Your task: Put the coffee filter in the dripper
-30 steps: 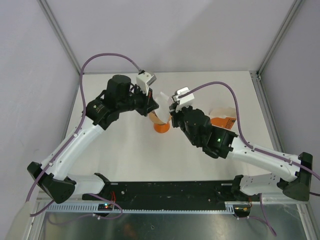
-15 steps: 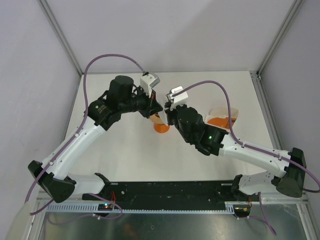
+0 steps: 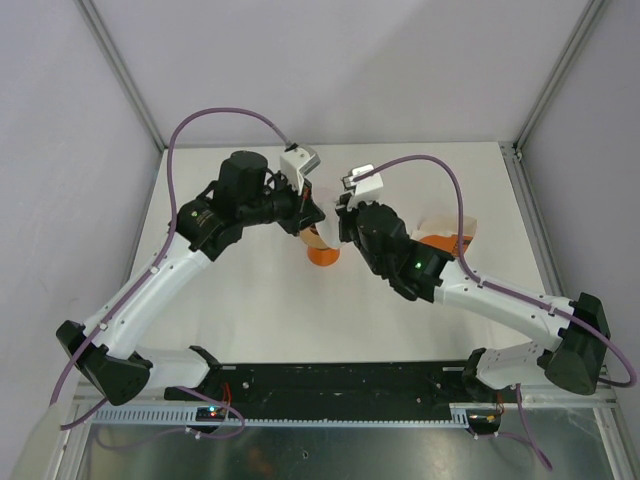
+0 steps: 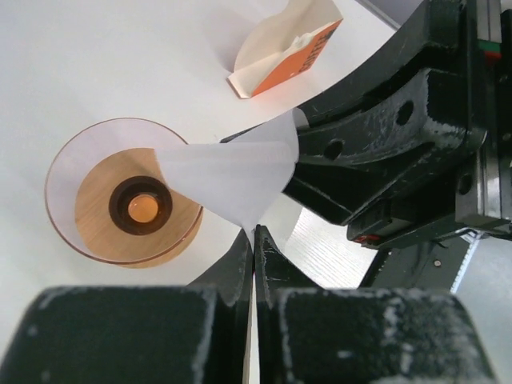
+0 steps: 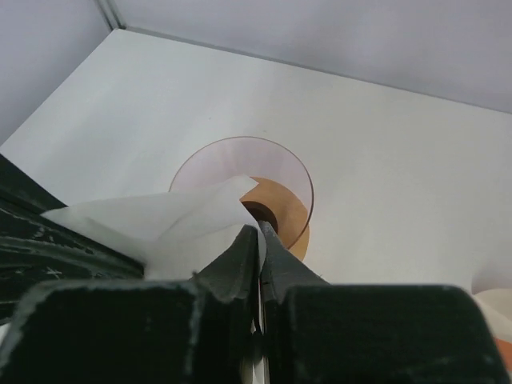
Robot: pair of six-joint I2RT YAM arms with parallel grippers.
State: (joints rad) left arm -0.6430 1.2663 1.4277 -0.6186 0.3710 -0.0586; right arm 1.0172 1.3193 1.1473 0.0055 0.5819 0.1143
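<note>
Now the right claw (image 5: 258,240) has edged inward; both it and the left claw (image 4: 254,240) clamp the coffee filter (image 4: 232,180), hovering partly over the dripper (image 4: 76,152); lowering looks imminent.

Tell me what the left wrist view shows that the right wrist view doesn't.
Only left wrist: the whole flat orange packet and the right arm's black body. Only right wrist: the white table reaching its far edge at the wall. Both: the view's own pincer shut, left pincer and right pincer, each pinching the thin white paper filter beside the clear pinkish cone-shaped dripper.
</note>
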